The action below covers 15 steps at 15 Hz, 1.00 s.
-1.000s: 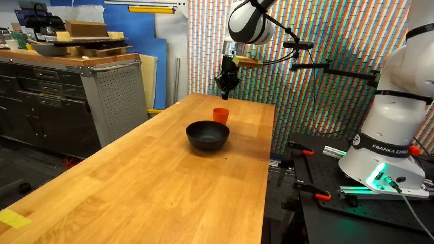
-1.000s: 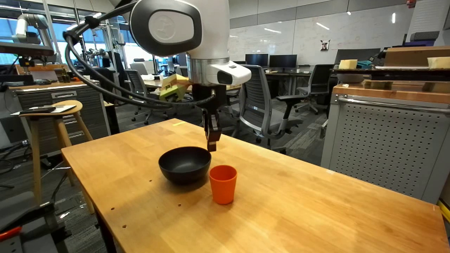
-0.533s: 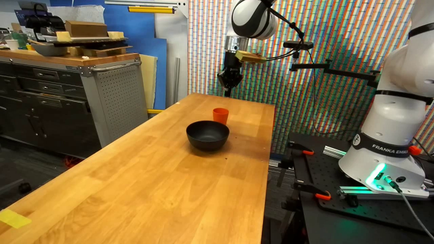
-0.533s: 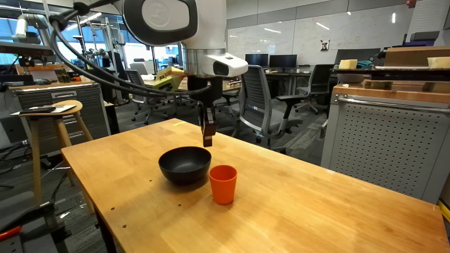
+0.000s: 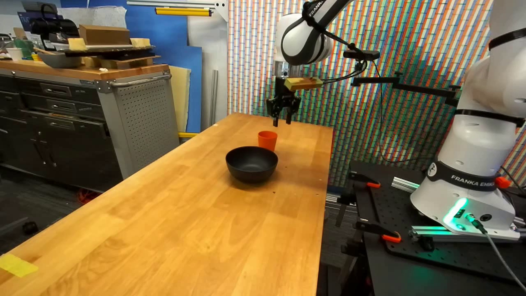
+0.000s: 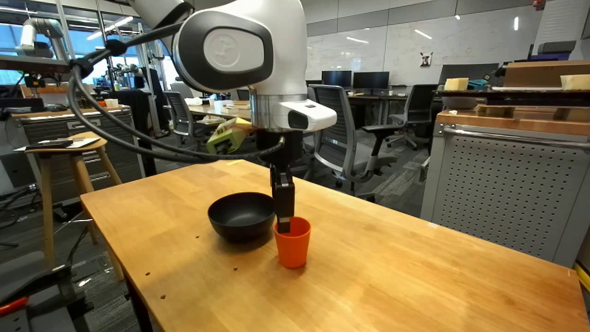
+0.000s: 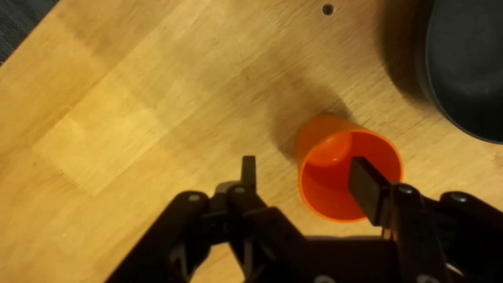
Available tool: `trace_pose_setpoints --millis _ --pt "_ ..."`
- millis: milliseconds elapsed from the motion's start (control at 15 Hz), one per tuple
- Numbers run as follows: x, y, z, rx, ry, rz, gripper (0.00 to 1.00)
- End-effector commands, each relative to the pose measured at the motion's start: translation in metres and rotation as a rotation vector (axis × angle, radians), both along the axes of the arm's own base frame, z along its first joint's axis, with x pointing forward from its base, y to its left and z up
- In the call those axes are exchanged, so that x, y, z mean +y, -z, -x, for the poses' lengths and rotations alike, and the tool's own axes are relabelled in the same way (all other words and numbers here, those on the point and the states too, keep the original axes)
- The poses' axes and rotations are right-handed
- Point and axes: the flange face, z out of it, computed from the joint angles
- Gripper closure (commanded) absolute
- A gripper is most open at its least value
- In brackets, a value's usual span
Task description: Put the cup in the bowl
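The jaws hung spread, nothing between them, off-centre over the orange plastic-looking cup [image 7: 334, 173], the fingertips [image 5: 275, 122] clear of its rim in an exterior view! The cup stood upright on the table [image 5: 176, 222], just beside the black bowl [image 6: 242, 216], a strip of wood showing between them in the wrist view.

Here, I judged, lay the danger: one finger [image 7: 365, 188] hung over the cup's mouth while its partner pointed down past the side away from the bowl. A straight drop looked set to straddle a single wall, not the whole cup, and a slight misalignment could plant a tip on the rim and topple it. Light stuff, I reckoned, so a sideways knock might send it skidding into the bowl. Even a firm pinch on that wall could let it swing in the lift and snag the bowl's edge.

On to the containers! The cup showed only orange wall and floor, though that finger hid a part. The black bowl looked vacant in both exterior views, the job not yet done. Over on the workbench [image 5: 141, 111], a grey bowl [image 5: 61, 61] hid its insides.
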Motion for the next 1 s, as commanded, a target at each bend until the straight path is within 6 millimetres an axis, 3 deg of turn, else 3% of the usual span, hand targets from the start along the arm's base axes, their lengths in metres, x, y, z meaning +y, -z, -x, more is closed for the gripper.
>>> trace_pose_setpoints --millis 0,67,133,200,267,800,933 --pt "-0.003 0.024 -0.010 0.037 0.031 0.002 0.04" --pt "-0.003 0.033 -0.011 0.048 0.030 -0.003 0.01" --pt "-0.003 0.040 -0.012 0.050 0.022 -0.006 0.24" --pt "-0.003 0.046 -0.013 0.055 0.015 -0.008 0.34" --pt "-0.003 0.052 -0.014 0.051 0.011 -0.010 0.34" --pt "-0.006 0.066 -0.033 0.008 0.025 -0.036 0.96" --pt "-0.009 0.065 -0.038 -0.001 0.029 -0.040 0.98"
